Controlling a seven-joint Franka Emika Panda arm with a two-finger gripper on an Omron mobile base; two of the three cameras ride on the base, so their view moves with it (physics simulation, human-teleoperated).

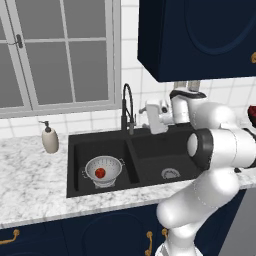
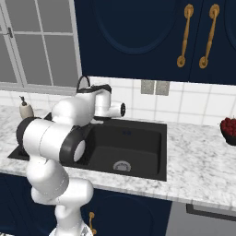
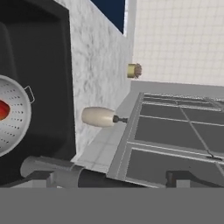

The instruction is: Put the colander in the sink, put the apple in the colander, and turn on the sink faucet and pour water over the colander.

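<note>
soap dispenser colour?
Beige soap dispenser with a dark pump; clearest in the left base view.

Place: home kitchen, rendered.
Sink (image 1: 150,150): black double-basin, set into the tabletop, under a window.
Sink faucet (image 1: 127,107): tall black gooseneck behind the basin divider.
Tabletop (image 1: 30,175): white-grey marble.
Cabinets (image 2: 138,37): navy, brass handles, above and below.
Backsplash (image 2: 193,103): white tile with a wall outlet.
Window (image 1: 60,55): grey-framed panes.
Small items: soap dispenser (image 1: 49,138) beside the sink; colander (image 1: 103,169) holding an apple (image 1: 100,173) in the left basin.
</note>
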